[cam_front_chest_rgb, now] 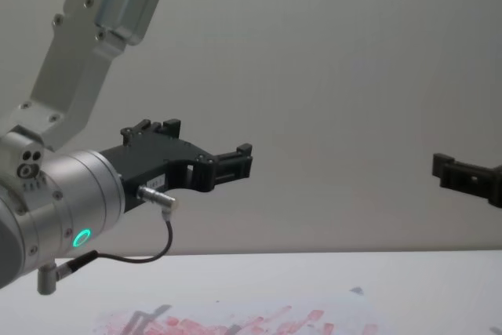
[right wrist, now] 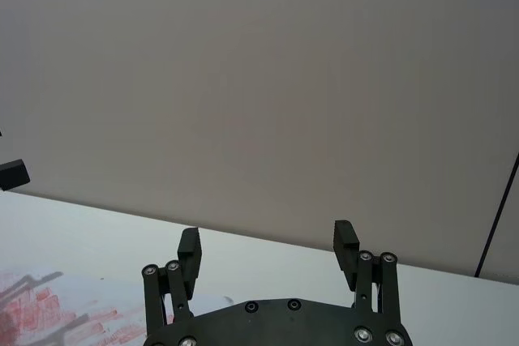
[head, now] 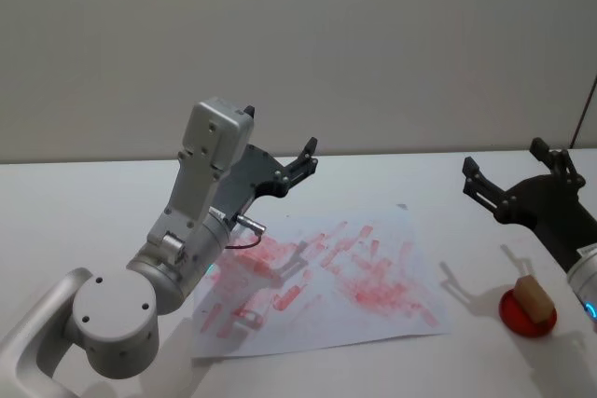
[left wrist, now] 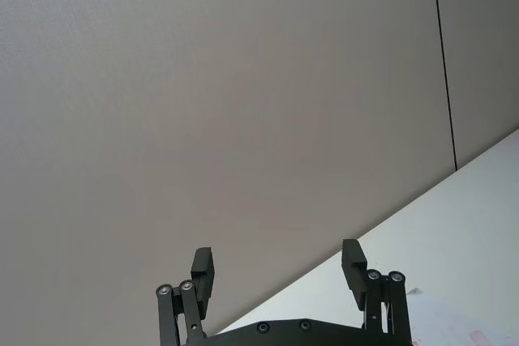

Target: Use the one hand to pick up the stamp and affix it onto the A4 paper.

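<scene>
The stamp (head: 534,295), a small tan wooden block, rests on a round red ink pad (head: 528,314) at the table's right front. The A4 paper (head: 326,277), smeared with red prints, lies mid-table; its printed edge also shows low in the chest view (cam_front_chest_rgb: 235,323) and in the right wrist view (right wrist: 49,305). My right gripper (head: 508,160) (right wrist: 268,247) (cam_front_chest_rgb: 463,176) hovers open and empty, raised above and behind the stamp. My left gripper (head: 306,157) (left wrist: 277,269) (cam_front_chest_rgb: 235,162) is held open and empty in the air over the paper's far left part.
The left arm's large silver wrist and elbow (head: 177,258) hang by the paper's left edge. A white tabletop (head: 84,202) runs to a plain grey wall (head: 298,44). A dark cable (head: 586,109) hangs at the far right.
</scene>
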You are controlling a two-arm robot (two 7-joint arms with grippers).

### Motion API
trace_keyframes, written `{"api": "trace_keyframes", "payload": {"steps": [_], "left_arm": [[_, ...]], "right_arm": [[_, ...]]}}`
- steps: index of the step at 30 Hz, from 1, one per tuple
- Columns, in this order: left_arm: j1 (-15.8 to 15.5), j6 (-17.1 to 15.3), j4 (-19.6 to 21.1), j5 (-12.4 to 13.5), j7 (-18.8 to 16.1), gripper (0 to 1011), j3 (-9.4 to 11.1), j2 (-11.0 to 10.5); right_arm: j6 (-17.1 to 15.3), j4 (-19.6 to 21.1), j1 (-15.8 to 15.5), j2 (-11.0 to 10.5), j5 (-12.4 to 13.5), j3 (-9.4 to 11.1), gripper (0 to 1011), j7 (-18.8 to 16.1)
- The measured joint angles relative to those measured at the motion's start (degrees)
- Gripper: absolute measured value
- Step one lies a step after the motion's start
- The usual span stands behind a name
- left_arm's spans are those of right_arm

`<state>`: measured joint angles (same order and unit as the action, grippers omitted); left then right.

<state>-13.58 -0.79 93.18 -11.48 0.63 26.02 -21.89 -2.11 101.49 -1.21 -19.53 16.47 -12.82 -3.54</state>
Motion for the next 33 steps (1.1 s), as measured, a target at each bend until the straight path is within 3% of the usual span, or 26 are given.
{"api": "trace_keyframes", "payload": {"steps": [10,16,22,33], "left_arm": [[0.0,0.0,0.0,0.0,0.0,1001,0.0,0.0],[0.0,0.0,0.0,0.0,0.0,1001,0.0,0.0],[0.0,0.0,0.0,0.0,0.0,1001,0.0,0.0],[0.0,0.0,0.0,0.0,0.0,1001,0.0,0.0]], "right_arm": [[-3.3,3.1,-3.3,-1.6,0.6,0.6,1001,3.2],[-6.9,5.8,-6.3,-2.8,1.4,1.0,1001,5.7],[-12.0,8.2,-9.0,-3.9,2.3,1.4,1001,8.0],[-21.2,10.1,-11.2,-5.0,3.0,1.8,1001,9.6]]}}
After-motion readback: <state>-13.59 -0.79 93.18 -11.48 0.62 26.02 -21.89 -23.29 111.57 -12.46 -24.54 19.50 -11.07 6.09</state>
